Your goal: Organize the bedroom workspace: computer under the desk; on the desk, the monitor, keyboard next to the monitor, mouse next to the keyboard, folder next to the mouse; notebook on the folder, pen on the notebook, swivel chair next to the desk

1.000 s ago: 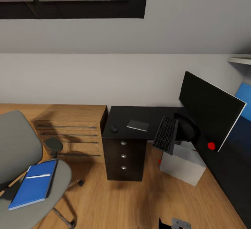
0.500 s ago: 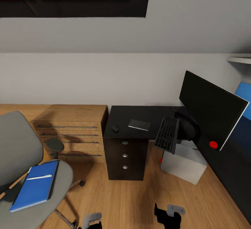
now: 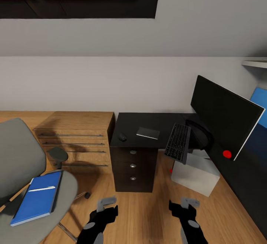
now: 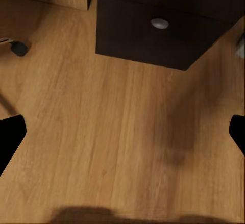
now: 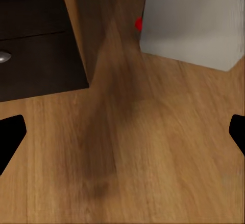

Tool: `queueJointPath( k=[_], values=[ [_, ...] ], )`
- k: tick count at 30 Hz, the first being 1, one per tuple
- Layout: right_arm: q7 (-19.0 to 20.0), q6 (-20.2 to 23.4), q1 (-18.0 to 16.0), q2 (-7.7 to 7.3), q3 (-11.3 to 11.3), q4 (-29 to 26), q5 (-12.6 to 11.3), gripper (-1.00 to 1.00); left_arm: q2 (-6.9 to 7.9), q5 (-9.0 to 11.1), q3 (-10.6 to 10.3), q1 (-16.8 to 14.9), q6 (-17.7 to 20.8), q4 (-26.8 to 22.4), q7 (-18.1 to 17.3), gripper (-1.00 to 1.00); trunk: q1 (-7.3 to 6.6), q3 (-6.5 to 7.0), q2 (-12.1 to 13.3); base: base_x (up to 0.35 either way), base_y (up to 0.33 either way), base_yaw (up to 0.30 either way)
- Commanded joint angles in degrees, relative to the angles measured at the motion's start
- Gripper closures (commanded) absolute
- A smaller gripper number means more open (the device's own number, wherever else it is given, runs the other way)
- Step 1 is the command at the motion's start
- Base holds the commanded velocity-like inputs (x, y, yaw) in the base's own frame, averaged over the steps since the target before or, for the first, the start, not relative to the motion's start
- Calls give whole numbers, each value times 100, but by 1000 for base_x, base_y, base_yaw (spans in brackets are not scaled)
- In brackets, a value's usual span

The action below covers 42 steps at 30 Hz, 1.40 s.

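Wood flooring [image 3: 148, 214] runs up to a white wall under a dark-framed window, and the desk [image 3: 148, 123] sits in the corner beside a light-wood dresser [image 3: 79, 132]. From where I stand, a fair part of the job looks done: the monitor [image 3: 222, 114] stands on the desk, the computer [image 3: 196, 175] sits on the floor under it, and the mouse [image 3: 122, 137] and notebook [image 3: 148, 133] lie on the black top. The keyboard [image 3: 178, 143] is beside the monitor, though it seems to hang partly over the desk's front edge, so it may want straightening.

What is left, I judge, is the paper stack. The folder [image 3: 37, 198] lies on the seat of the swivel chair [image 3: 22, 169] with the pen [image 3: 41, 189] across it, well apart from the desk. Folder, notebook and pen are not yet stacked, and the chair stands off to the side by the dresser.

Both arms hang low over bare floor. The left gripper [image 3: 105, 207] and the right gripper [image 3: 185, 207] are spread wide, each carrying nothing.
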Motion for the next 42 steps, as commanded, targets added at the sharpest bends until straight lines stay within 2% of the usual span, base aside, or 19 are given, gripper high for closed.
queueJointPath(
  k=[1, 4, 5, 7, 8, 12, 13, 18, 20, 22, 24, 25, 32, 36, 42],
  values=[
    [0, 248, -3, 7, 28, -200, 44, -100, -24, 56, -12, -4, 82, -117, 51, -100, 0, -7, -4, 0, 0, 0],
    [6, 884, -3, 7, 188, -791, -62, -100, -118, 46, -10, -4, 215, -389, 53, -100, 0, -7, -4, 0, 0, 0],
    [9, 1312, -3, 7, 323, -1186, -201, -100, -175, 41, -8, -2, 273, -535, 53, -100, 0, -7, -4, 0, 0, 0],
    [8, 1747, -3, 7, 493, -1552, -372, -100, -213, 39, -6, 1, 346, -657, 54, -100, 0, -7, -4, 0, 0, 0],
    [7, 2186, -3, 7, 699, -1889, -546, -100, -237, 40, 0, 2, 483, -778, 54, -100, 0, -7, -4, 0, 0, 0],
    [2, 2989, -3, 7, 1094, -2590, -833, -100, -261, 48, 22, 4, 944, -1000, 58, -100, 0, -7, -4, 0, 0, 0],
    [0, 3309, -3, 7, 1216, -2934, -949, -100, -268, 51, 35, 4, 1147, -1068, 60, -100, 0, -7, -4, 0, 0, 0],
    [-1, 3826, -8, 7, 1447, -3600, -1163, -100, -269, 47, 29, 5, 1415, -1172, 62, -100, 0, -7, -4, 0, 0, 0],
    [-5, 3904, -10, 7, 1643, -3721, -1199, -100, -252, 39, 36, 5, 1468, -1205, 63, -100, 0, -7, -4, 15, 0, 0],
    [-16, 3884, -10, 7, 1723, -3676, -1197, -100, -241, 35, 49, 5, 1482, -1213, 63, -100, 0, -7, -4, 93, 0, 0],
    [-29, 3788, -11, 7, 1776, -3540, -1189, -100, -224, 30, 70, 5, 1490, -1220, 66, -100, 0, -7, -4, 204, 0, 0],
    [-47, 3528, -11, -28, 1816, -3430, -1181, -100, -141, 29, 116, 5, 1494, -1225, 75, -100, 0, -7, -4, 289, 0, 0],
    [-12, 3202, -11, -187, 1846, -3447, -1181, -100, -37, 24, 205, 5, 1501, -1228, 97, -100, 0, -7, -4, 313, 0, 0],
    [-29, 2952, -11, -192, 1843, -3579, -1181, -100, -34, 31, 227, 5, 1503, -1214, 98, -100, 0, -7, -4, 295, 0, 0],
    [-36, 2886, -8, -193, 1841, -3609, -1180, -100, -34, 30, 289, 5, 1497, -1211, 99, -100, 0, -7, -4, 287, 0, 0]
  ],
)
